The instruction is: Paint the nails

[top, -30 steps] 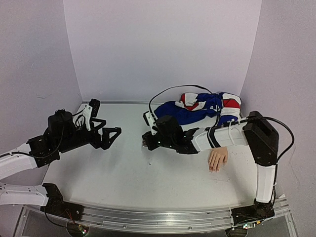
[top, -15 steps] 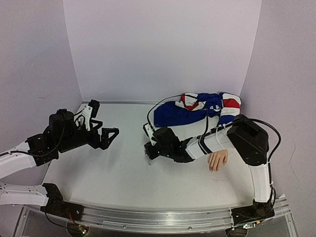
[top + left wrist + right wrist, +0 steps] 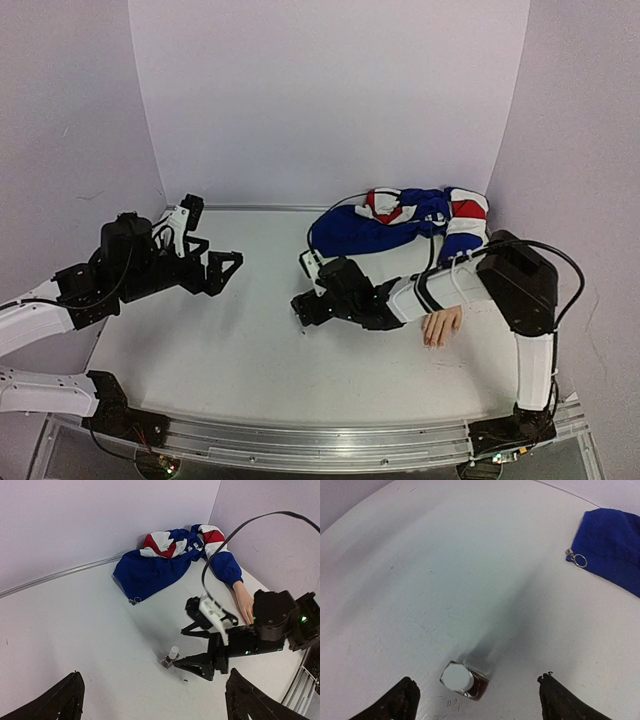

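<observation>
The pale mannequin hand (image 3: pixel 440 326) lies palm down at the right, its arm in a blue sleeve (image 3: pixel 462 240). The nails at its fingertips (image 3: pixel 247 617) are too small to make out. A small dark nail-polish bottle (image 3: pixel 462 681) with a white cap stands upright on the table. My right gripper (image 3: pixel 477 702) is open around it, and the bottle sits nearer the left finger (image 3: pixel 405 700). In the left wrist view the bottle (image 3: pixel 170 657) stands right at one tip of the right gripper (image 3: pixel 177 647). My left gripper (image 3: pixel 225 270) hovers open and empty at the left, pointing toward the bottle.
A crumpled blue, red and white garment (image 3: pixel 400 215) lies at the back right, with a metal zipper pull (image 3: pixel 579 560) at its edge. Lilac walls close the table at the back and on both sides. The right arm (image 3: pixel 500 280) reaches across just behind the hand.
My right gripper came down toward the near side, then went from shut to open; the bottle now stands free between its fingers. The left arm stayed about where it was.
</observation>
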Robot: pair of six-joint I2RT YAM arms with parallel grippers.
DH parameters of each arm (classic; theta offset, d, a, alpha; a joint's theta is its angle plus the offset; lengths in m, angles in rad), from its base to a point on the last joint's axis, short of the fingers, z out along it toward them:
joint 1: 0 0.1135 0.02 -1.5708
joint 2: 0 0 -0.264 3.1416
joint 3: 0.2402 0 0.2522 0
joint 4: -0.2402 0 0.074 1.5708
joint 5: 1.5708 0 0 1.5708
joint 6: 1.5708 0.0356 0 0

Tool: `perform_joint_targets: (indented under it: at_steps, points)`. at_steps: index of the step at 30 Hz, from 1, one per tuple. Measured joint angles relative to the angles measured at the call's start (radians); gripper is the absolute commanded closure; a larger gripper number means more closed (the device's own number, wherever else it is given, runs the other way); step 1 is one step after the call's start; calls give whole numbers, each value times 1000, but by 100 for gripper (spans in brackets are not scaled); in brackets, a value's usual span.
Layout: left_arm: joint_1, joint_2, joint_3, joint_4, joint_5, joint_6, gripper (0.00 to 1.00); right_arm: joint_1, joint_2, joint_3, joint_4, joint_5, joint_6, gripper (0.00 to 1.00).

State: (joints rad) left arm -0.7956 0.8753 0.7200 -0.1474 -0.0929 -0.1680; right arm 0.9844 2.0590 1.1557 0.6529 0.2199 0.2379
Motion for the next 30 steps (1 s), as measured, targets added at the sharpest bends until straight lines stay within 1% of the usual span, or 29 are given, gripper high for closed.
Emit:
perform_joint_targets:
  at_steps: [3,7,11,14,18,23,30]
  points:
    - [0,0,25,-23,-9,-8,0,-11,-142,-46,-104,25,24,2]
    - [0,-19,74,-62,-33,-14,0,-56,-411,-97,-245,79,69,2]
    - [0,-73,119,-103,-98,-13,0,-120,-705,-153,-373,168,94,2]
    - [1,-111,152,-126,-160,-6,0,-145,-865,-158,-474,249,99,2]
    - [26,-106,230,-187,-232,32,0,-168,-967,-154,-597,355,96,2]
    - [123,-84,301,-233,-293,89,0,-190,-1042,-145,-723,473,96,2]
    - [128,-113,306,-247,-348,143,0,-190,-1123,-96,-767,569,47,2]
